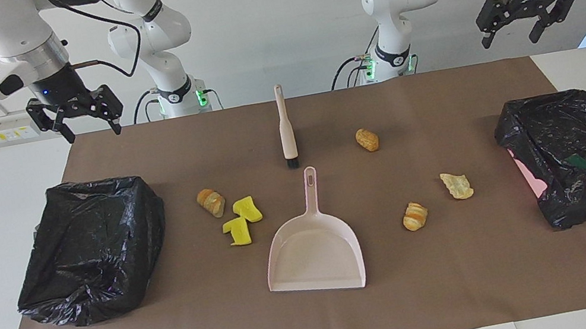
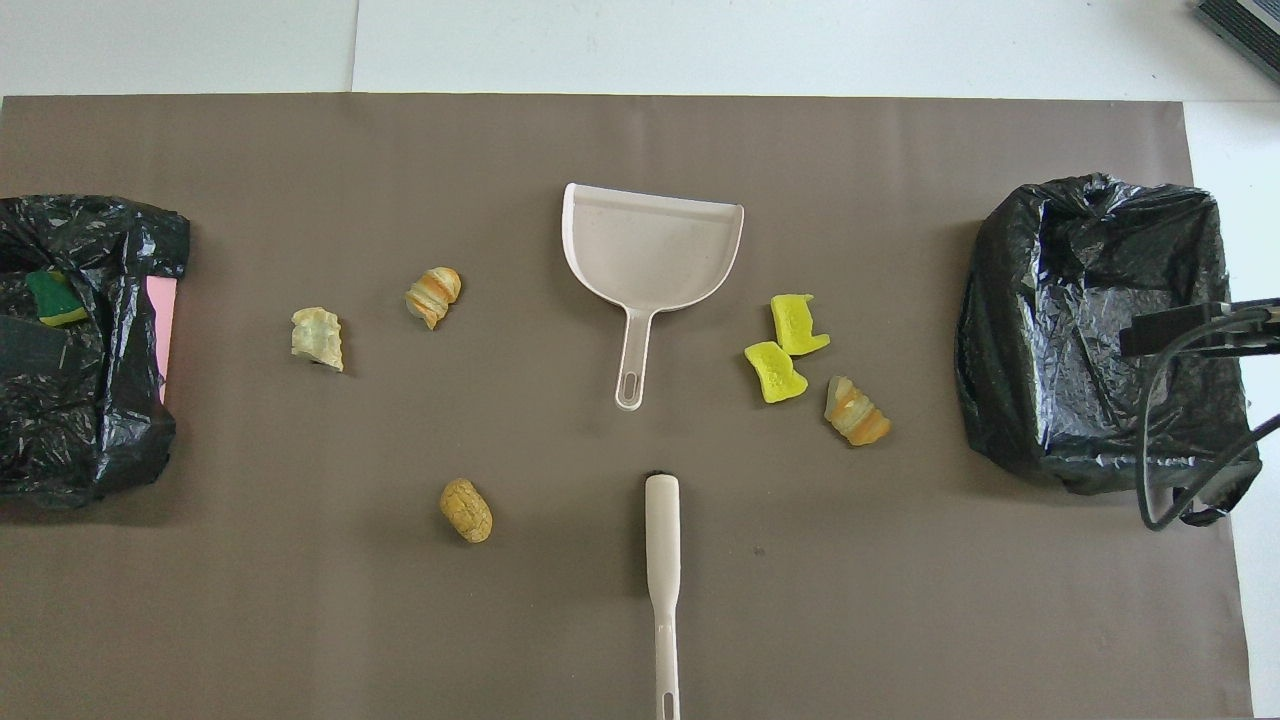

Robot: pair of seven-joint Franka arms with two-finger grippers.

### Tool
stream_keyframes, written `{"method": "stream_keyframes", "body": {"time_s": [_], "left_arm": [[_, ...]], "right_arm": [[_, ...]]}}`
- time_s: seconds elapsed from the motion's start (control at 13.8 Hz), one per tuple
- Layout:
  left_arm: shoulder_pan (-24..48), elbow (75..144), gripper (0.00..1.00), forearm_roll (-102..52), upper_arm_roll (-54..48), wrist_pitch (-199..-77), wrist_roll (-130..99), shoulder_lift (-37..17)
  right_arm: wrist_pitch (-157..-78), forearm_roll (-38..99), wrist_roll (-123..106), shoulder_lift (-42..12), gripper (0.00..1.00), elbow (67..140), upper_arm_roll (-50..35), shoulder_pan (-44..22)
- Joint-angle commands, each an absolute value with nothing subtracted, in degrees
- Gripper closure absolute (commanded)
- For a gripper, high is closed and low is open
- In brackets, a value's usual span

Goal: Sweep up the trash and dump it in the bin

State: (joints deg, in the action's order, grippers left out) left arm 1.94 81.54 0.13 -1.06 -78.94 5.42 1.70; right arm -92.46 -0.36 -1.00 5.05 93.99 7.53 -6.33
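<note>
Several golden-brown pastry-like lumps of trash lie on the brown mat. One lump (image 1: 211,202) (image 2: 857,411) sits beside two yellow spongy chunks (image 1: 247,209) (image 1: 237,231) (image 2: 797,324), toward the right arm's end of the dustpan. Three more lumps (image 1: 367,139) (image 1: 415,216) (image 1: 456,185) lie toward the left arm's end. A black-bagged bin (image 1: 91,185) (image 2: 1010,230) stands at the right arm's end, another bin (image 1: 547,98) at the left arm's end. My right gripper (image 1: 90,131) hangs open and empty in the air above the black-bagged bin. My left gripper (image 1: 512,38) hangs open and empty too.
A pale pink dustpan (image 1: 313,245) (image 2: 650,245) lies mid-mat, its handle pointing to the robots. The beige brush (image 1: 285,129) (image 2: 662,550) lies nearer the robots, bristles toward the pan. The left arm's bin holds a green piece (image 1: 580,163) and shows pink at its side.
</note>
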Motion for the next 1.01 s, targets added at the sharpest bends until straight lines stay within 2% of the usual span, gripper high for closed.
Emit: {"method": "stream_keyframes", "body": {"time_s": [0.0,0.94], "left_arm": [[1.49,82.00,0.00,1.14,-1.49,-79.45,5.27,2.37],[2.55,82.79,0.00,0.26,-2.02,-80.68,4.75,2.72]], "right_arm": [[-93.34,-0.35,-2.55,5.36,0.00,94.83,7.21,-5.45],[-92.90,-0.35,-2.46,5.54,0.00,94.92,7.29,-5.54]]}}
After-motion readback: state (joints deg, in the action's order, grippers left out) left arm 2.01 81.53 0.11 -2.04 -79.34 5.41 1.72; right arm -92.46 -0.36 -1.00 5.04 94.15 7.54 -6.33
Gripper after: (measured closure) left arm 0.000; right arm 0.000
